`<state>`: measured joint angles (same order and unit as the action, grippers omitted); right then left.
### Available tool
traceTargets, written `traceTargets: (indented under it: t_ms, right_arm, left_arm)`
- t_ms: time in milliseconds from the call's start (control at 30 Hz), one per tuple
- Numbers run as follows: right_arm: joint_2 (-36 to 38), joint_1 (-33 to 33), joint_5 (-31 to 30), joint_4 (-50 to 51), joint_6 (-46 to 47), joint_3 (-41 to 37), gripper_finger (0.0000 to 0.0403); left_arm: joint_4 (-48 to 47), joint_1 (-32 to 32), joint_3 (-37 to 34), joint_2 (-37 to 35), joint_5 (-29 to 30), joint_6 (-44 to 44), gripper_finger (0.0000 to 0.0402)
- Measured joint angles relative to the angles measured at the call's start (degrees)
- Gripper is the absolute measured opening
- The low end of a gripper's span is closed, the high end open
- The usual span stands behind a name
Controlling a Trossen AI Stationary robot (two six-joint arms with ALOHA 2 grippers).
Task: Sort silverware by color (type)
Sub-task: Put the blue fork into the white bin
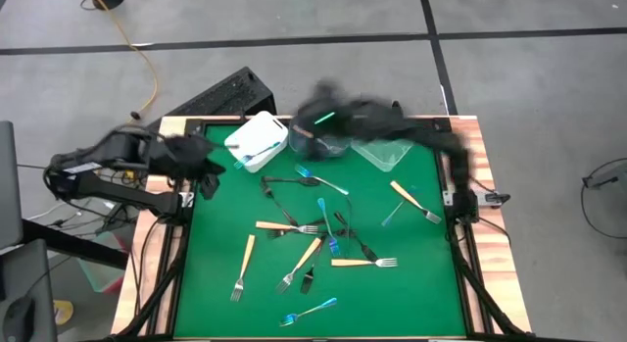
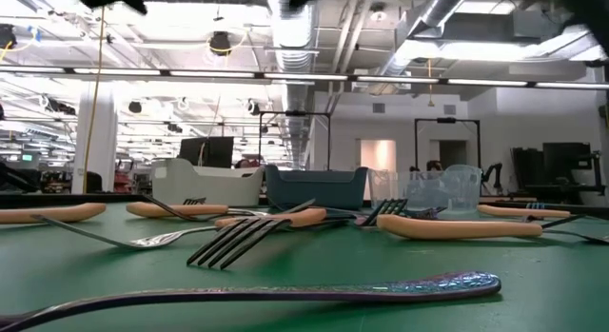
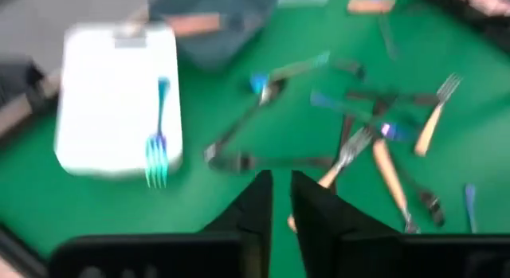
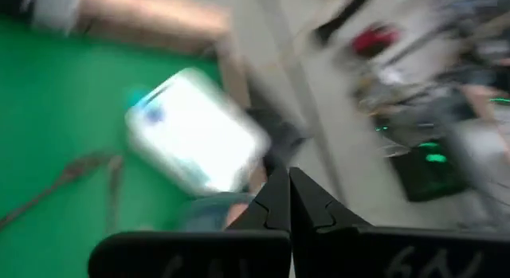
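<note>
The dark left arm lay at the table's left rear corner, its hand [image 3: 280,200] nearly closed and empty. The dark right arm reached across the rear edge, its hand [image 4: 288,200] pinched closed.

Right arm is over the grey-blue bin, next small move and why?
Probably open the right gripper above the grey-blue bin; its fingers look shut on an orange-handled fork. A blue fork lies nearest on its side. The white bin already holds a blue fork. The left gripper is moving by that bin.
</note>
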<state>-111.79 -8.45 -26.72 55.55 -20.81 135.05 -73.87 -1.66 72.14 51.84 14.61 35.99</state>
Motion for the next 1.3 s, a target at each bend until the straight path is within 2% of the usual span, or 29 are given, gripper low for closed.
traceTargets:
  t_ms: [133, 233, 367, 467, 633, 1000, 1300]
  right_arm:
    - [8.8, -1.7, -1.1, 4.4, 2.7, 0.2, 0.0008]
    - [11.5, -2.5, -0.3, 6.7, 4.9, -0.6, 0.0008]
    - [16.3, -2.6, -0.2, 8.5, 7.3, -0.3, 0.0008]
    - [19.3, -3.0, -0.6, 10.8, 7.5, 0.1, 0.0008]
    - [19.2, -0.5, -0.2, 11.3, 7.5, -0.5, 0.0008]
    - [19.4, 3.4, -0.1, 12.9, 5.7, -0.4, 0.0008]
    - [20.4, 4.5, -0.4, 13.2, 5.3, -0.2, 0.0008]
  left_arm:
    - [4.6, 3.5, -10.1, -0.5, 1.5, 6.7, 0.0007]
    - [7.8, 5.9, -15.9, 0.0, 8.3, 9.2, 0.0002]
    - [8.4, 7.4, -20.3, 1.6, 17.0, 10.9, 0.0001]
    - [9.0, 7.7, -23.4, 3.3, 16.5, 10.3, 0.0]
    - [13.4, 7.7, -29.4, 7.3, 12.1, 10.9, 0.0]
    - [24.5, 3.5, -38.5, 12.7, 13.9, 14.3, 0.0]
    - [25.5, -3.9, -38.2, 13.4, 18.8, 12.7, 0.0]
